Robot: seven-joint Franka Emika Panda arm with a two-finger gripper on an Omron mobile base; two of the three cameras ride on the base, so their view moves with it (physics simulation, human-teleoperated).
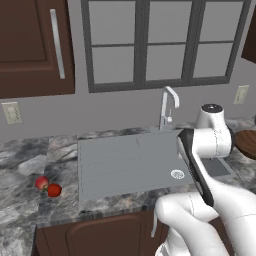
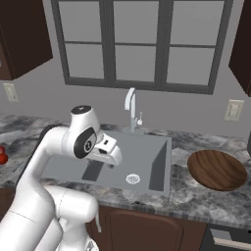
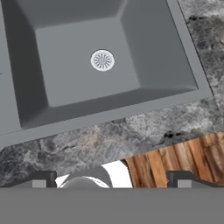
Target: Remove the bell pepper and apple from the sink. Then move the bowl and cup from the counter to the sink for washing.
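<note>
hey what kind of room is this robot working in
A home kitchen, rendered in simulation: a grey sink with a chrome faucet set into a marbled stone counter, brown wooden cabinets around it, and a window behind.

Grey-framed window (image 2: 137, 46), brown cabinets (image 1: 35, 45)

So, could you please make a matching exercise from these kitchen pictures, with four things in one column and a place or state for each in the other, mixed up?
Things:
1. bowl
2. apple
3. faucet
4. pincer

Places or states:
A. stands behind the sink, under the window
B. open, above the counter's front strip
C. on the counter left of the sink, beside the bell pepper
D. on the counter right of the sink

Pairs: 1-D, 2-C, 3-A, 4-B
</note>
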